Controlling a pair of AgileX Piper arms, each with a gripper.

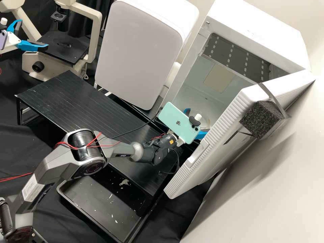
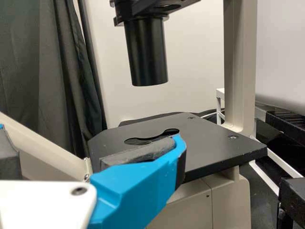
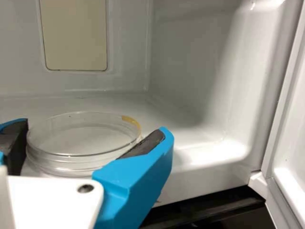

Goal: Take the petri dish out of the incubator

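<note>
"See the right gripper (image 1: 197, 121), at three o'clock in the high view?"

"Yes, fingers apart, either side of the petri dish (image 3: 83, 155) on the incubator (image 1: 260, 30) floor. And the left gripper (image 1: 33, 33)?"

"Ten o'clock, spread too, near the microscope (image 1: 30, 62)"

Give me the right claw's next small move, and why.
Probably squeeze the right claw gently shut: its open fingers appear to stand on either side of the petri dish, which sits on the incubator floor.
</note>
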